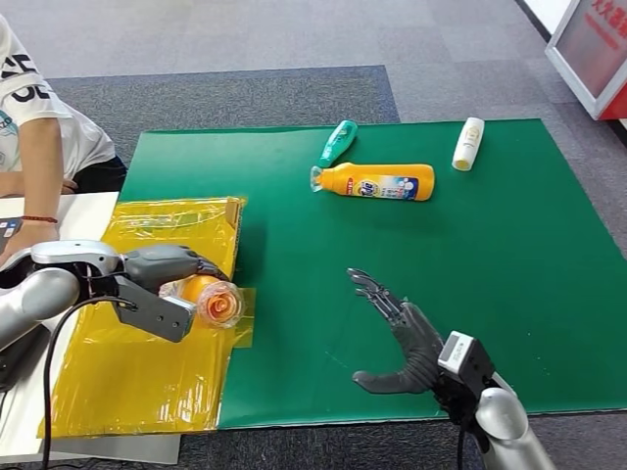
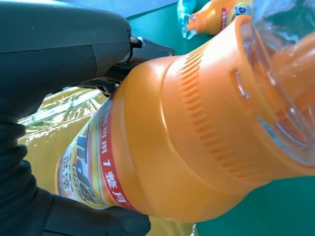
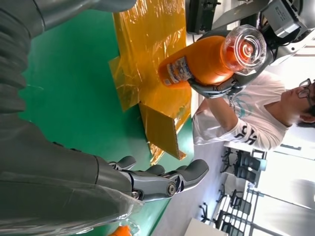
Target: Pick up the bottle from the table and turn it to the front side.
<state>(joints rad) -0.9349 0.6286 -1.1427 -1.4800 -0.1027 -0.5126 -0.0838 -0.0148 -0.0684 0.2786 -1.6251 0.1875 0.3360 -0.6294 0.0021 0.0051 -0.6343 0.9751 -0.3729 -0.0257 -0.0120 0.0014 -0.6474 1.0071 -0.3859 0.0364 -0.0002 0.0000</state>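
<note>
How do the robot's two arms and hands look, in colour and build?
Both arms are smooth silver tubes. The left hand has a grey cover and a thick grey thumb; a black cable loops beneath that arm. The right hand has dark grey jointed fingers with metallic links. A small box with a white labelled top sits at its wrist.

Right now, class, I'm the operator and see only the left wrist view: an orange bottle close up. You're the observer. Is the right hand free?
Observer: Yes, the right hand is open over the green mat, away from the held orange bottle.
Operator: Other bottles?
Observer: A green bottle and a white bottle lie at the mat's far side.
Operator: Anyone nearby?
Observer: A person in a white shirt, beyond the left hand.
</note>
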